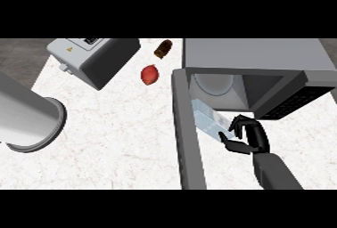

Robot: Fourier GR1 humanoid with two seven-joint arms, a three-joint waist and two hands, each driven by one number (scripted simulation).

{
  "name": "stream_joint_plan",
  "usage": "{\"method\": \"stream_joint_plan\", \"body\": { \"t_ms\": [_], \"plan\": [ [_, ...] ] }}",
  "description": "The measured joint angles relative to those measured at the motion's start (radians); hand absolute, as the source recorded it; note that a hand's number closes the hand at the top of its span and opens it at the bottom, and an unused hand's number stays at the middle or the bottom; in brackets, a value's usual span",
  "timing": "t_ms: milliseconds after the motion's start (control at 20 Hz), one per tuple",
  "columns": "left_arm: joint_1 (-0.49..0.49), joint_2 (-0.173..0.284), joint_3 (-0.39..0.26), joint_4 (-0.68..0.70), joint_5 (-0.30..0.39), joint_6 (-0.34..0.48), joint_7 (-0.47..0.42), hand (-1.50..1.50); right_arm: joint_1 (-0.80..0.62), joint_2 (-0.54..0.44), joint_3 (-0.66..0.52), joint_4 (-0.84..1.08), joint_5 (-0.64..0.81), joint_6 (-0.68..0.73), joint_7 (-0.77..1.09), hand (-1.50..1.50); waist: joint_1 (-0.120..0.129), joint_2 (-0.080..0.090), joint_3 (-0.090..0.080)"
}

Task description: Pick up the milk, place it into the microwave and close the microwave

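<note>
Right robot hand (248, 136) curled round milk (209, 118), open microwave (256, 67), no legible writing

The table (112, 133) looks like white marble with faint pinkish veins, smooth and matt. The microwave (253, 55) has a plain grey shell like brushed metal, with a dull, darker grey door (187, 147). The toaster (92, 55) shows the same flat grey metal finish. The milk (212, 121) carton looks pale and slightly glossy. The robot hand (250, 136) is black with a faint plastic sheen.
</note>
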Motion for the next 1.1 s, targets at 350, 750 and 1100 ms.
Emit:
{"method": "stream_joint_plan", "body": {
  "t_ms": [350,750,1100],
  "plan": [
    [-0.007,0.022,0.015,0.004,0.028,0.006,0.015,-1.50,-0.142,-0.018,-0.025,0.060,0.012,-0.035,0.031,1.50,-0.003,0.003,-0.001],
    [-0.049,0.039,0.011,0.010,0.046,0.018,0.034,-1.50,-0.332,-0.060,-0.056,0.162,0.018,-0.051,0.117,1.50,0.015,0.010,0.001],
    [-0.092,0.063,0.008,0.016,0.058,0.030,0.048,-1.50,-0.465,-0.105,-0.072,0.240,0.030,-0.067,0.198,1.50,0.038,0.022,0.002]
  ]
}}
